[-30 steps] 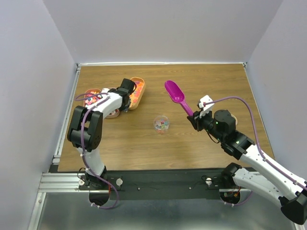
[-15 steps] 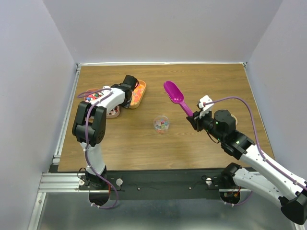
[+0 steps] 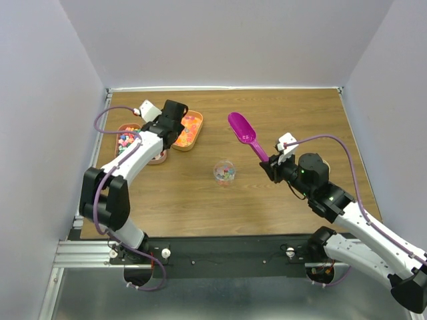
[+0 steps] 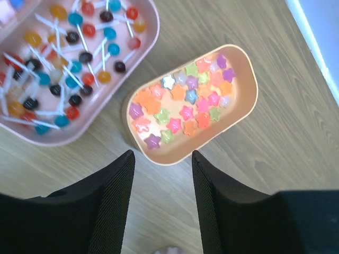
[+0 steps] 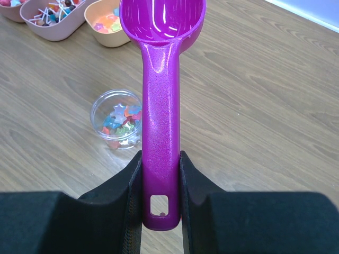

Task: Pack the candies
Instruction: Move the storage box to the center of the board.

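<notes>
Right gripper point(image 5: 160, 168): jaws closed on the handle of the magenta scoop point(image 5: 160, 100), which is held clear of the table point(image 3: 300, 113) with its bowl pointing away from the fingers. Left gripper point(image 4: 161, 161): jaws parted to a moderate gap with nothing between them, hanging over bare wood just short of the near end of the peach tray point(image 4: 241, 111). The candies point(image 4: 183, 103) are small star-shaped sweets in pink, orange, purple, green and white. They lie in that tray, directly ahead of the left fingertips. A further portion of them sits in the bottom of the clear cup point(image 5: 98, 114), which stands on the wood to the left of the scoop handle in the right wrist view and between the two grippers in the overhead view. Ahead and to the left of the left gripper, a pink tray point(image 4: 58, 138) holds lollipops point(image 4: 74, 58) on white sticks. It lies just beside the peach tray, but whether the two touch cannot be told. The table is a brown wood-grain board. Pale grey-lilac walls point(image 3: 227, 40) enclose it on three sides, and a metal rail point(image 3: 90, 173) runs along the edge outboard of the left arm.
</notes>
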